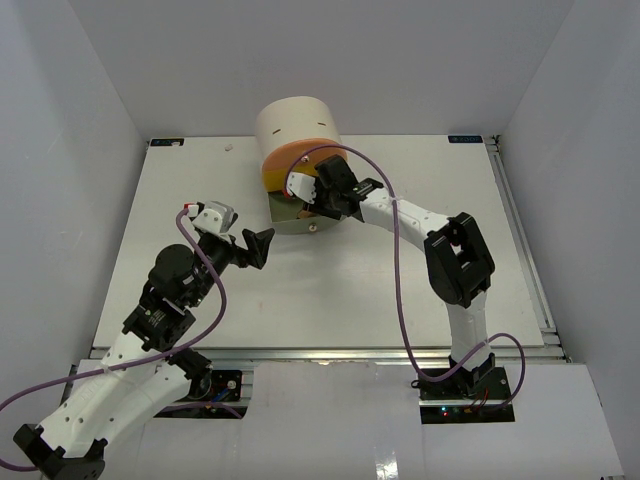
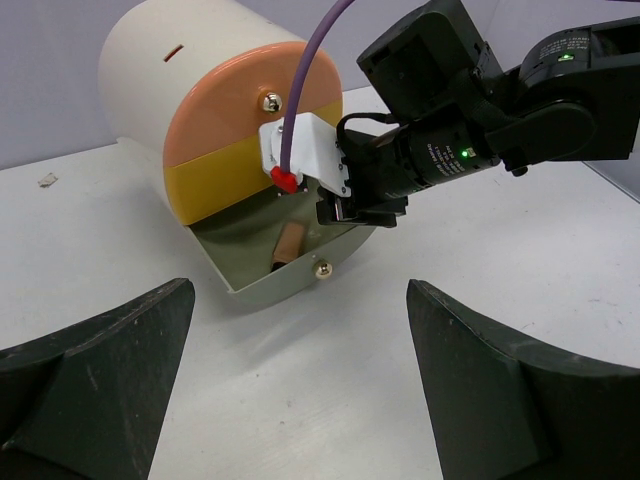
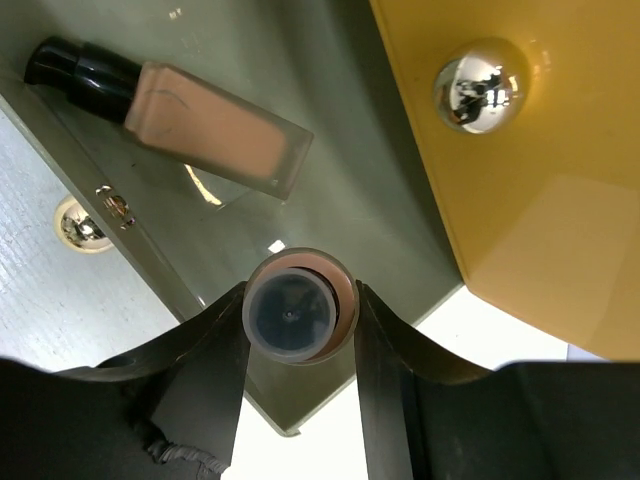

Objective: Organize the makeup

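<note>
My right gripper [image 3: 298, 335] is shut on a round tan bottle [image 3: 292, 312], seen end-on, and holds it over the open grey drawer [image 3: 350, 190]. A tan black-capped bottle [image 3: 215, 125] lies flat in that drawer; it also shows in the left wrist view [image 2: 288, 245]. From above, the right gripper [image 1: 318, 203] is at the drawer [image 1: 292, 224], in front of the cream cylinder [image 1: 295, 122]. My left gripper [image 1: 256, 246] is open and empty, just left of the drawer, over bare table [image 2: 300, 390]. No other makeup is in view.
The cylinder's orange drawer [image 2: 240, 100] and yellow drawer [image 2: 240, 175] are closed above the grey one. The yellow drawer front [image 3: 530, 200] and its metal knob [image 3: 480, 85] are close to the right of my held bottle. White walls enclose the table [image 1: 400, 300].
</note>
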You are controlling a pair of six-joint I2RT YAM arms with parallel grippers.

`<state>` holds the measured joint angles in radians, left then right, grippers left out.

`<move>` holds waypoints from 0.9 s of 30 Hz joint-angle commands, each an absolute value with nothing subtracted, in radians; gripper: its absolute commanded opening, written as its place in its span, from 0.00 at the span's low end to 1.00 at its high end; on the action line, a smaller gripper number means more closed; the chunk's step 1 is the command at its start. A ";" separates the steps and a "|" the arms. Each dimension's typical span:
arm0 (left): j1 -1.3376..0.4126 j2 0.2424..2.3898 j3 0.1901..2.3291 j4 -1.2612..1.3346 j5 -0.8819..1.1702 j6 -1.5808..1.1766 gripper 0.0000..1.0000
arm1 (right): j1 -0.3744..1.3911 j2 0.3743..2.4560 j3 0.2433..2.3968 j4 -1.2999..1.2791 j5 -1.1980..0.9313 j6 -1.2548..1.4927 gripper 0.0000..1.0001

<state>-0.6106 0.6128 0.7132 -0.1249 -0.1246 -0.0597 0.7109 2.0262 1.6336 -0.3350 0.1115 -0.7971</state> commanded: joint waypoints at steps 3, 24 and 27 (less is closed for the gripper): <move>-0.604 0.611 0.709 -0.109 -0.129 -0.052 0.98 | 0.715 2.013 1.700 -0.333 0.115 -0.794 0.62; -0.600 0.826 0.708 -0.089 0.219 -0.062 0.96 | 0.494 1.507 1.305 -0.398 -0.810 -0.607 0.20; -0.598 0.935 0.732 -0.085 0.316 -0.070 0.90 | 0.444 1.417 1.163 -0.354 -0.904 -0.646 0.09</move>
<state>-0.6043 0.8219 0.7095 -0.0968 0.1275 -0.0538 0.4862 1.4948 1.3322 -0.3718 -0.5982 -0.6264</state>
